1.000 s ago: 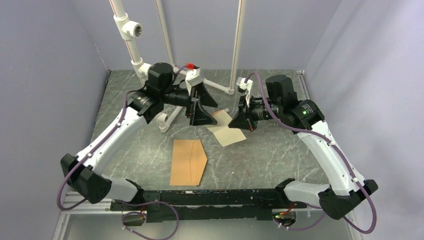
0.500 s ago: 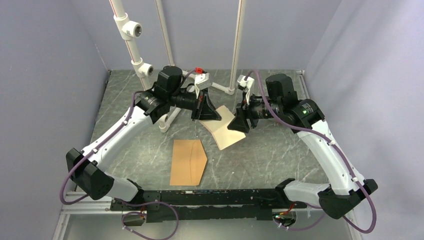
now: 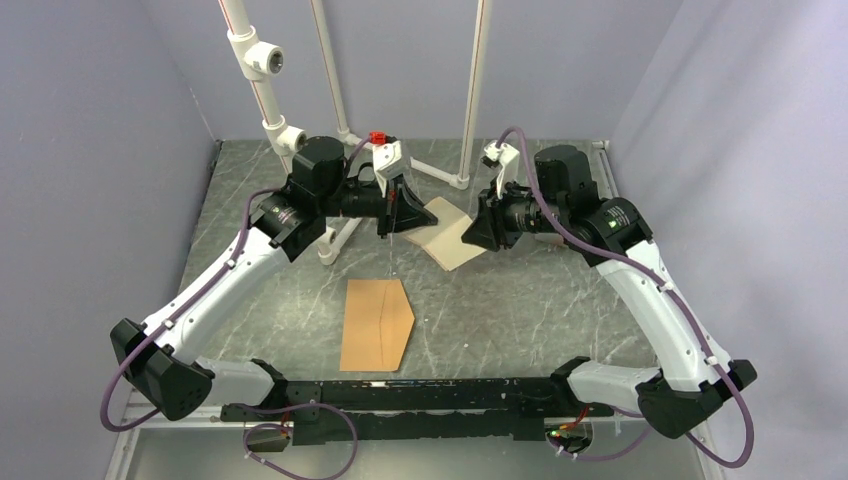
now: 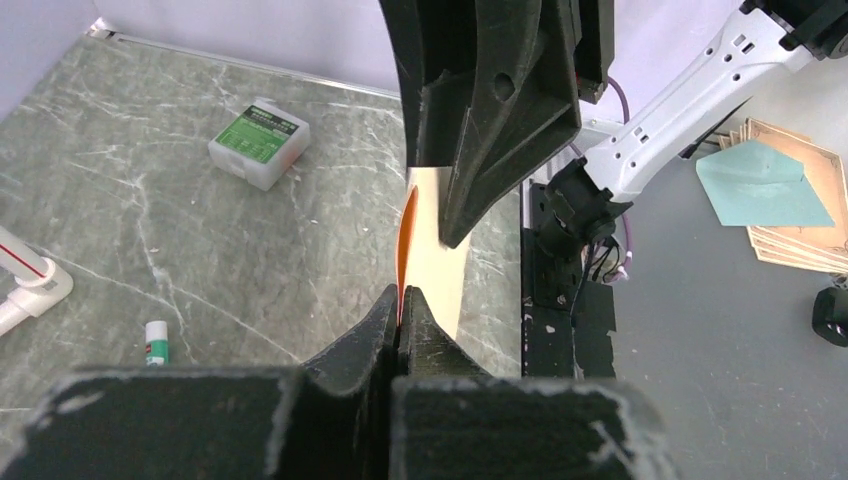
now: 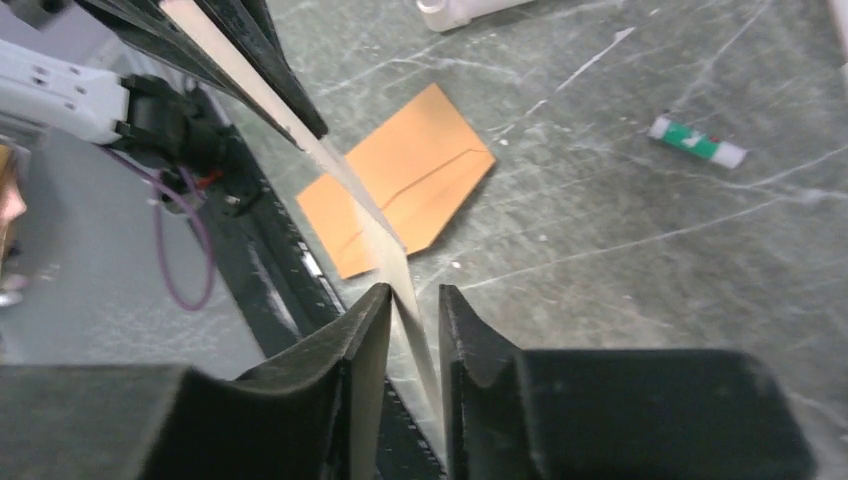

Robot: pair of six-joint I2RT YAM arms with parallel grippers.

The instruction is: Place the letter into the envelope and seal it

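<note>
The pale peach letter (image 3: 447, 238) hangs above the table between the two grippers at the back middle. My left gripper (image 3: 403, 222) is shut on its left edge; the left wrist view shows the sheet (image 4: 440, 250) edge-on, pinched at the tips of my left gripper (image 4: 400, 298). My right gripper (image 3: 472, 234) sits at the opposite edge. In the right wrist view its jaws (image 5: 412, 305) stand apart, with the letter (image 5: 385, 240) passing loosely between them. The kraft-brown envelope (image 3: 375, 325) lies flat near the front, flap pointing right, and shows as well under the sheet in the right wrist view (image 5: 420, 180).
A white PVC pipe frame (image 3: 272, 120) stands at the back left and centre. A small white box with a green label (image 4: 258, 142) and a green-and-white glue stick (image 5: 697, 142) lie on the marbled table (image 3: 530, 300). The black base rail (image 3: 420, 395) runs along the near edge.
My left gripper has closed on the letter's left edge. My right gripper, shut on the sheet a second ago, now has its jaws apart. The letter has risen and shifted slightly back.
</note>
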